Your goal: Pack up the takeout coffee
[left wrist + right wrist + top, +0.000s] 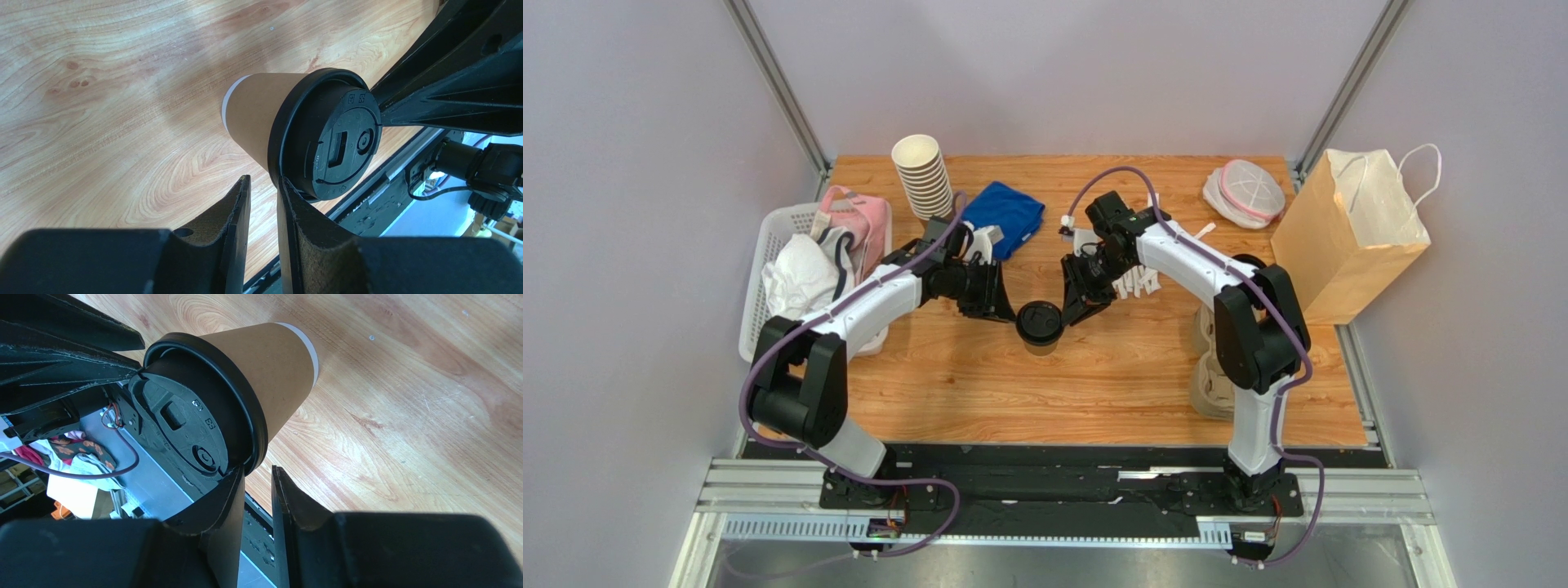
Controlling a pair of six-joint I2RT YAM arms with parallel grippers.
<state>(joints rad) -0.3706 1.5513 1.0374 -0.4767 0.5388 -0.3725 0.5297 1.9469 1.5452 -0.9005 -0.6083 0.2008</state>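
The small brown kraft paper cup with a round black plastic lid (1039, 324) stands upright on the light wooden tabletop (1112, 392), just left of centre in the top view, where the 2 arms meet over it.

The left gripper (264, 184) has its jaws drawn almost together, with only a thin slit between them and nothing inside. One finger (307, 233) touches the lid's rim from outside. The right gripper (258, 474) is likewise nearly closed and empty, with one finger (221, 508) against the rim on the opposite side.

Neither gripper holds the cup, so the step looks like steadying it or seating the lid before a lift. To do this well, 1 gripper should back off and spread its jaws wider than the cup. It should then close lightly on the kraft wall below the lid, since a grip on the lid alone could pop it off. The other arm should clear away. The cup should stay upright on the way to the tan paper bag with white cord handles (1347, 233) at the right edge of the top view.

From above, the lid hides most of the cup's body. I cannot tell whether the lid is fully snapped down or whether the cup is full. The bag's inside is not visible. A pale grey shape (1201, 380) behind the right arm's lower link is too covered to identify.
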